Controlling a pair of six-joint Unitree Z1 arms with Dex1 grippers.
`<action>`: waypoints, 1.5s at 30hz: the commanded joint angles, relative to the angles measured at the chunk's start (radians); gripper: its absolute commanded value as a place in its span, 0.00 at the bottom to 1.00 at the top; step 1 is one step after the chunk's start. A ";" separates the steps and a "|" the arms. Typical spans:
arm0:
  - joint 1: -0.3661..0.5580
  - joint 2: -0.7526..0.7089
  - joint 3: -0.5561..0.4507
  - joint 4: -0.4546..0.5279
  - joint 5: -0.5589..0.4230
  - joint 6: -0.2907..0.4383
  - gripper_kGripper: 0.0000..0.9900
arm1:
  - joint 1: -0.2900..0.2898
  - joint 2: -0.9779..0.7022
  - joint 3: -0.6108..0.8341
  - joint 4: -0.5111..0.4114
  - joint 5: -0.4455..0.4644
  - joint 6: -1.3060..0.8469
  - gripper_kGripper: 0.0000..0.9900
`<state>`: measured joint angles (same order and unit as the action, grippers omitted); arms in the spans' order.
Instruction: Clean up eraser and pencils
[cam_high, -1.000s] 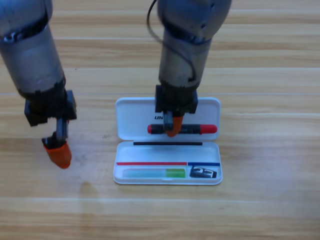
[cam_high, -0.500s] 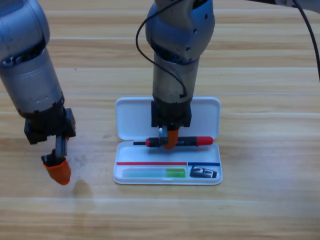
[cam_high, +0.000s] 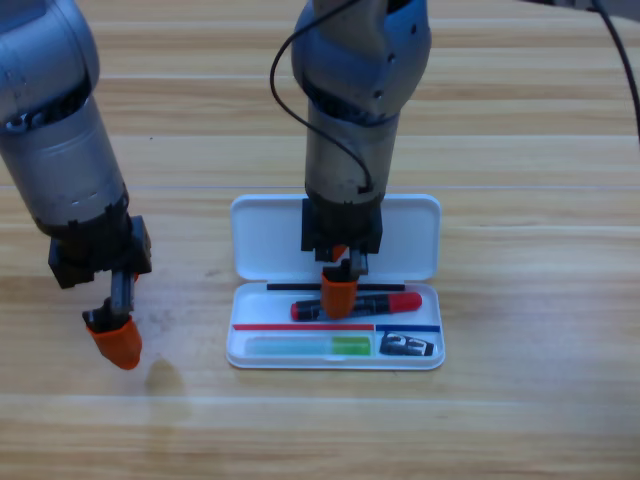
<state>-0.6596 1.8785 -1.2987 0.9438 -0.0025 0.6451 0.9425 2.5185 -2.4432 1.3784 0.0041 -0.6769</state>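
Right gripper is releasing the glossy red-and-black pencil, smooth white plastic case right underneath.

grey cylindrical arms, black wrist blocks, orange fingers, seemingly one black cable.

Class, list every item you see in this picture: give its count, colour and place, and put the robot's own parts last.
case: one, white, lying open at the table's middle
red-and-black pencil: one, in the case's lower half, above the green one
green pencil: one, along the lower half's front edge
eraser: one, black with white marks, right of the green pencil
table: one, light wood
right gripper: one, orange jaws, on the red-and-black pencil
left gripper: one, orange jaws, waiting left of the case
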 joint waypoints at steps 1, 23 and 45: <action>0.020 -0.021 -0.001 -0.003 -0.001 0.011 0.99 | 0.038 -0.173 0.078 0.028 0.076 0.008 1.00; 0.351 0.154 -0.320 -0.048 -0.329 0.260 0.00 | 0.036 -1.018 0.943 -0.498 0.251 0.321 1.00; 0.374 0.696 -0.826 0.372 -0.735 0.400 0.00 | 0.036 -1.061 1.020 -0.521 0.316 0.329 1.00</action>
<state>-0.2435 2.5226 -2.1249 1.2932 -0.7072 1.0314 0.9661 1.4964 -1.4561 0.8710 0.2965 -0.3609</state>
